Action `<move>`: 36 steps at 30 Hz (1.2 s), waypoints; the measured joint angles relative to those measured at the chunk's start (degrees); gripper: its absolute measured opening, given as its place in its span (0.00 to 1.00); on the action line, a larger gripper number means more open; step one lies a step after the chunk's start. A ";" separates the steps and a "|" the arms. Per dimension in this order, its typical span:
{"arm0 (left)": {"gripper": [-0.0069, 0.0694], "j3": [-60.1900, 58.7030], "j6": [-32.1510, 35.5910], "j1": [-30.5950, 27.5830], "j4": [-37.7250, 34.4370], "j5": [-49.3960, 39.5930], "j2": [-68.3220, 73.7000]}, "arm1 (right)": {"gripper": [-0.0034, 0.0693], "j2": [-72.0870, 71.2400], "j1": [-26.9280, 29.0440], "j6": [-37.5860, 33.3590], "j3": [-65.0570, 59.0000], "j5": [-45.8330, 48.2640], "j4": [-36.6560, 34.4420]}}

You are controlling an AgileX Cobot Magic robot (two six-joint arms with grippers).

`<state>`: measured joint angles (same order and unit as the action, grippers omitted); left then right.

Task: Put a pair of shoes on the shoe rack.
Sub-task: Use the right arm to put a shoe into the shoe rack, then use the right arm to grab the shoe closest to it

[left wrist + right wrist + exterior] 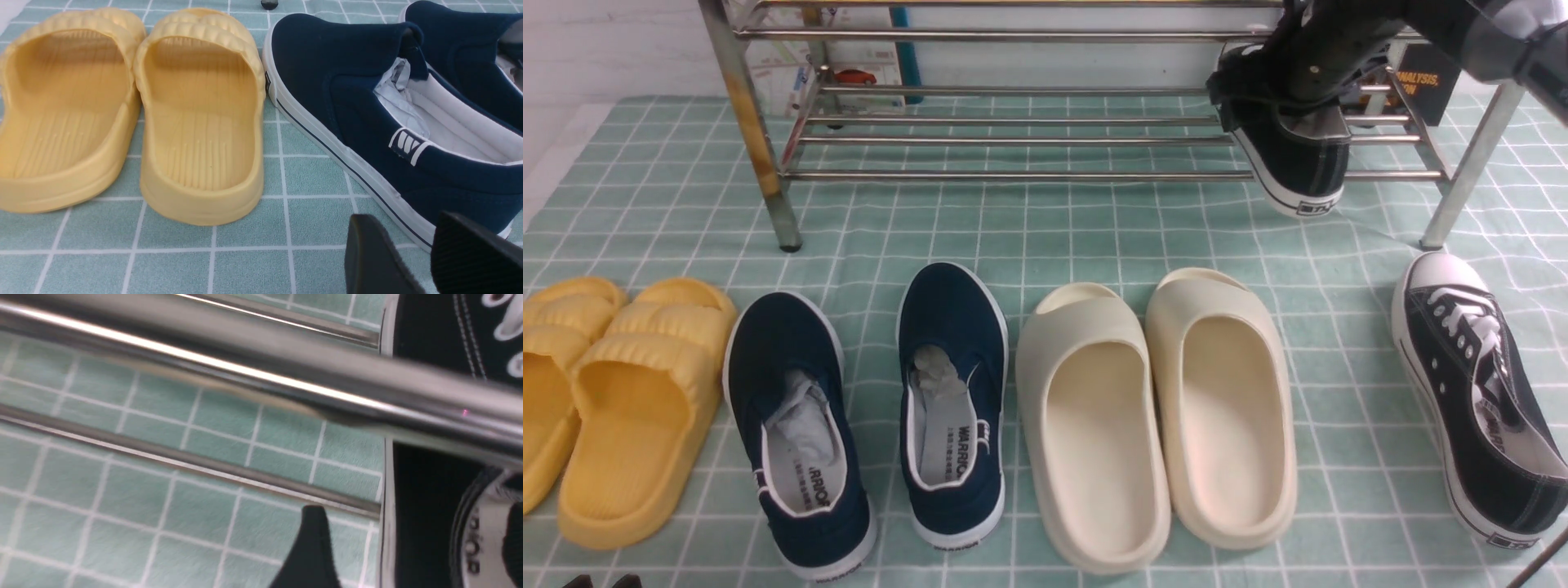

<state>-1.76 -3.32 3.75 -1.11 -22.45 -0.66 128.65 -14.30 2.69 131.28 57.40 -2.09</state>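
1. Presently, one sneaker sits on the rack's lower bars, right end, heel overhanging.
2. I find the second sneaker on the cloth, far right.
3. Right jaws apart at the racked sneaker's side; left jaws apart, empty.

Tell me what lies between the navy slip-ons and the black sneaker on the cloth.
The front view shows the two cream slides, side by side, then bare cloth before the black sneaker.
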 joint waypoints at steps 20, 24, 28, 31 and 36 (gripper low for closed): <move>0.40 0.00 0.00 0.00 0.00 0.00 0.00 | 0.74 -34.19 -1.02 3.51 -31.70 12.86 8.67; 0.40 0.00 0.00 0.00 0.00 0.00 0.00 | 0.74 -38.57 0.18 7.06 -46.39 11.79 10.43; 0.40 0.00 0.00 0.00 0.00 0.00 0.00 | 0.74 -41.21 2.63 12.11 -62.96 3.63 9.93; 0.40 0.00 0.00 0.00 0.00 0.00 0.00 | 0.74 -40.43 3.33 13.97 -68.48 -3.53 8.37; 0.40 0.00 0.00 0.00 0.00 0.00 0.00 | 0.69 -35.93 3.33 14.60 -70.26 -7.39 8.20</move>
<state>-1.76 -3.32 3.75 -1.11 -22.45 -0.66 92.72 -10.97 17.28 61.02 50.00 6.11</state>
